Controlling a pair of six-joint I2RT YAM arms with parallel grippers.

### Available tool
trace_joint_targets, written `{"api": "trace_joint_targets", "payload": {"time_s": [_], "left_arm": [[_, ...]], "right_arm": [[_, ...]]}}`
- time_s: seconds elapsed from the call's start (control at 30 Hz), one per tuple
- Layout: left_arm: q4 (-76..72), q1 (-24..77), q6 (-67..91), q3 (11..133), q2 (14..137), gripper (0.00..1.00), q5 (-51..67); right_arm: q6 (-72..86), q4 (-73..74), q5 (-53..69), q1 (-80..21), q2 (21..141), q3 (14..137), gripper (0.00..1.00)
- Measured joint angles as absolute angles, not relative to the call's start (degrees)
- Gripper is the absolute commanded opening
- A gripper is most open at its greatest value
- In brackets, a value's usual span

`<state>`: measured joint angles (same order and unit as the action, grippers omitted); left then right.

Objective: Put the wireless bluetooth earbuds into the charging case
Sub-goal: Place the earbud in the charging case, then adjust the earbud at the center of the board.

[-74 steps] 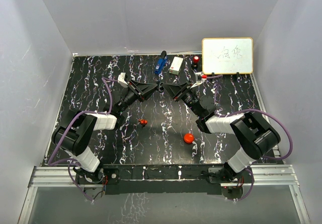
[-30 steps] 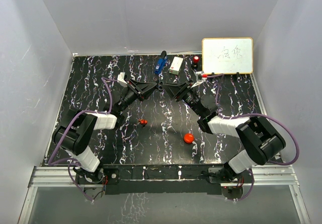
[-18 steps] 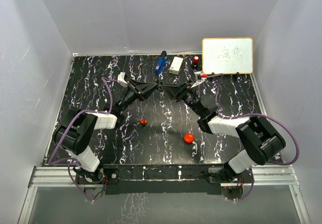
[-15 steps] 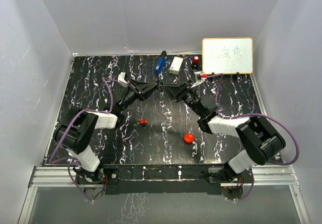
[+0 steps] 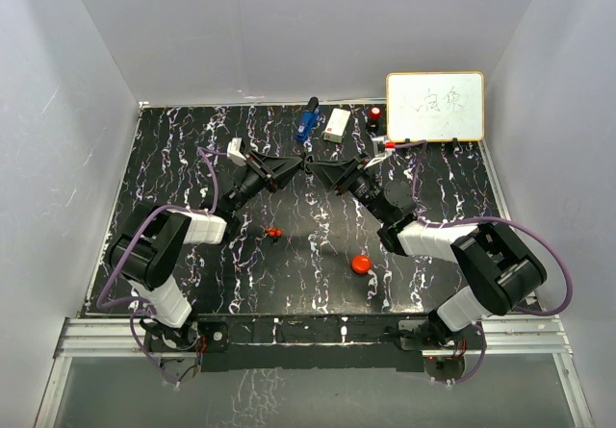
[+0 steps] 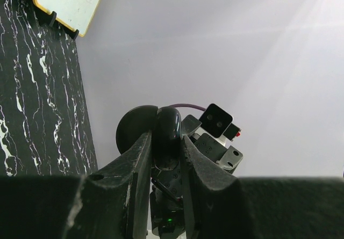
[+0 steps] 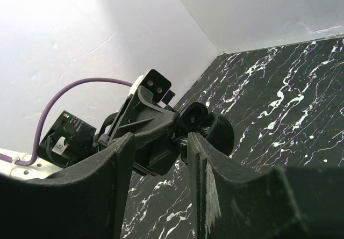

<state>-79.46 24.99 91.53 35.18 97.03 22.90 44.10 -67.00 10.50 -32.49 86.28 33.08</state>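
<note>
Plainly, your left gripper [image 6: 165, 145] is clamped narrow on the black round charging case [image 6: 167, 126], held up off the table [image 5: 173, 139] and meeting the right gripper [image 7: 161, 138] tip to tip at mid-table. The right's jaws stand part-way apart — whether the mostly black earbud sits between them you cannot tell. The red-and-black earbud [image 5: 273, 232] lies loose on the table, toward the bases from both grippers and on the left arm's side — but that arm is occupied, so the fetch likely falls to your right.
</note>
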Motion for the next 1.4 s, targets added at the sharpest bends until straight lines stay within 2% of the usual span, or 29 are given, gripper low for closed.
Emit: {"api": "trace_joint_targets", "payload": {"time_s": [0.33,0.47,0.73,1.03,1.2,1.4], "left_arm": [[-79.46,24.88,91.53,35.22,97.23,0.0,22.9],[-79.53,22.81,91.7,34.41,97.1,0.0,23.46],[-72.1,10.79,91.5,27.62,90.35,0.0,25.36],[-55.42,7.94,86.5,27.49,80.55,0.0,30.74],[-50.98,5.45,84.86,26.83,77.84,0.0,32.56],[-48.66,3.22,83.2,26.13,75.11,0.0,33.61]], "right_arm": [[44.58,-66.85,10.41,-32.49,86.26,33.08,0.42],[43.38,-62.59,9.61,-32.49,84.82,33.1,0.42],[37.6,-42.52,9.15,-33.39,85.12,39.9,0.44],[27.42,-15.46,5.04,-44.29,95.96,58.48,0.45],[25.08,-4.01,1.78,-49.54,98.21,59.53,0.45],[24.8,1.43,-3.81,-54.76,98.17,58.22,0.45]]}}
